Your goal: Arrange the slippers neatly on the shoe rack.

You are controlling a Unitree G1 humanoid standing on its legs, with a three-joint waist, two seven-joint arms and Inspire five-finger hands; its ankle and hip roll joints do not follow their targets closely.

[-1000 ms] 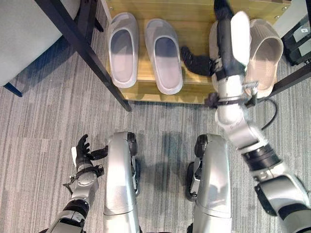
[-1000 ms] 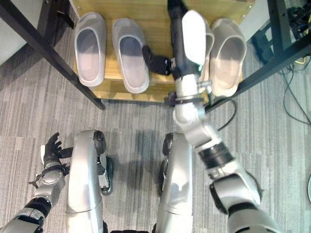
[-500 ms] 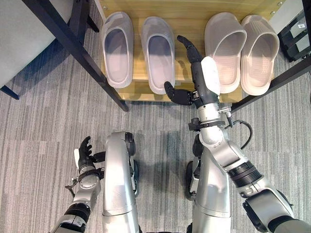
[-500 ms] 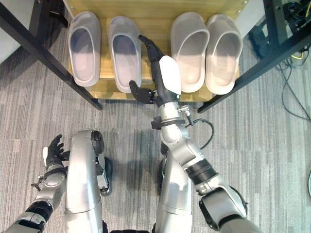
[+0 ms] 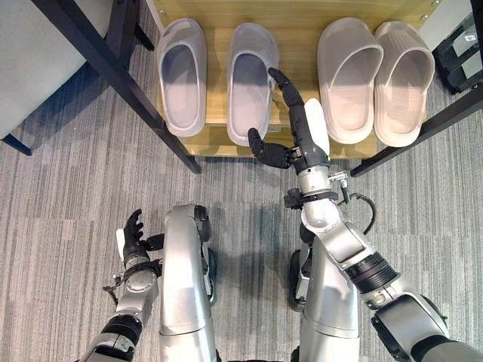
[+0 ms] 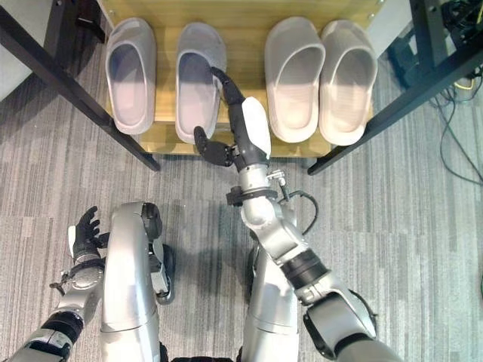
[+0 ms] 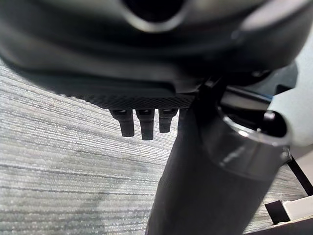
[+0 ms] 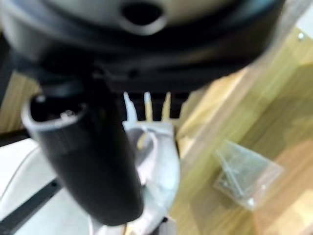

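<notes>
The left hand [image 5: 134,237] hangs low over the carpet [image 5: 68,196], fingers relaxed. Ahead, the right hand [image 5: 296,136] reaches out with straight fingers (thumb spread), fingertips touching the grey slippers [image 5: 253,79]; the beige slippers [image 5: 375,75] sit just beside it on the shoe rack [image 5: 294,45].

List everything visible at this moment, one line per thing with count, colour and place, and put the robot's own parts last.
grey slippers: two, pale grey, side by side on the left part of the rack.
beige slippers: two, light beige, side by side on the right part of the rack.
shoe rack: one, light wood shelf, ahead of the robot.
black bars: dark, slanting across either side of the rack.
carpet: grey, striped, under everything.
right hand: dark, fingers straight, reaching over the rack's front edge beside the inner grey slipper.
left hand: dark, fingers relaxed, low at the robot's left side.
</notes>
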